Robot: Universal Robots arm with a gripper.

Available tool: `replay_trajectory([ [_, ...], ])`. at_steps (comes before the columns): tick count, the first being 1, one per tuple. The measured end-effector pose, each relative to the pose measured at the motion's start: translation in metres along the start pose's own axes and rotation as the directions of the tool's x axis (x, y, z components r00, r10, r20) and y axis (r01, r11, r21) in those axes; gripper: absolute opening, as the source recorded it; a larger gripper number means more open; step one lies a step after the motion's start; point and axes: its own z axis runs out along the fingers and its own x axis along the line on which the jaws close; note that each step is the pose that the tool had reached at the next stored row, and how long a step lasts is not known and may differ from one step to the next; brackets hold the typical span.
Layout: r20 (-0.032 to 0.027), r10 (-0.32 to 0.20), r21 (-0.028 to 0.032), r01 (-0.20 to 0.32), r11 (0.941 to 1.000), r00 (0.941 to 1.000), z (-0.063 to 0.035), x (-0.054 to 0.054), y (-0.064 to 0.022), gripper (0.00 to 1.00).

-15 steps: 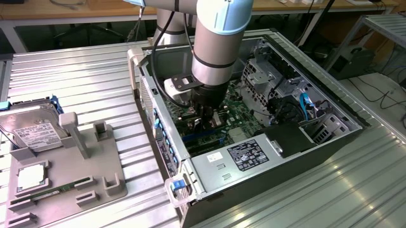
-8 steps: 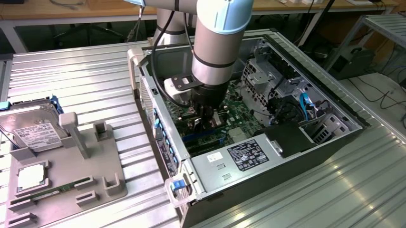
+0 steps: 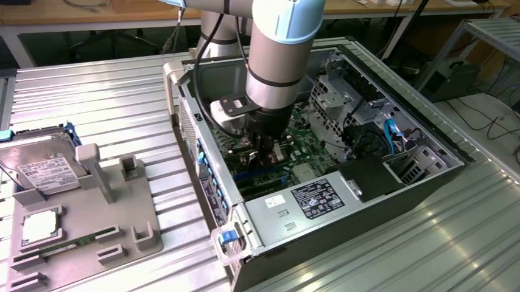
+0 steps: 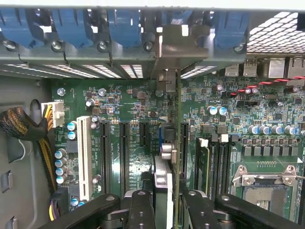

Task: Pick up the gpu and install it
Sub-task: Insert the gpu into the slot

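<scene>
- Grey moulded parts tray (image 3: 134, 210), matte w/ upright pegs, sits at 8 o'clock in the exterior view on a ribbed aluminium table (image 3: 106, 103).
- On the tray: silver hard drive (image 3: 42, 169) w/ white label at 9 o'clock, narrow green memory stick (image 3: 69, 245) lying flat nr 7 o'clock.
- Open PC case (image 3: 268, 213), grey sheet metal on its side, takes centre to 4 o'clock; blue plastic clips along its near wall.
- Arm (image 3: 281, 48), smooth silver-grey cylinder, drops from 12 o'clock into the case; gripper (image 3: 264, 149) at centre, just above the board.
- Green motherboard (image 4: 119, 102) in the wrist view: glossy, dotted w/ round capacitors, black long slots, one white slot (image 4: 84, 157) at 8 o'clock.
- Gpu (image 4: 177, 143) seen edge-on: thin green card, standing on edge, long axis running 6 to 12 o'clock, silver bracket end toward the blue retainers (image 4: 128, 26) at 12 o'clock. Lower edge at a black slot; can't tell if fully seated.
- Black fingers (image 4: 143, 210) at 6 o'clock, narrow gap, clamped on the gpu's near end from both sides.
- Bare CPU socket (image 4: 267, 191), metal frame, at 4 o'clock.
</scene>
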Motion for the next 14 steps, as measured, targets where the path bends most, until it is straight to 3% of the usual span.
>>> replay_trajectory([
  [14, 0.0001, 0.000, 0.0001, 0.000, 1.0000, 1.0000, 0.0023, 0.0001, 0.0001, 0.28],
])
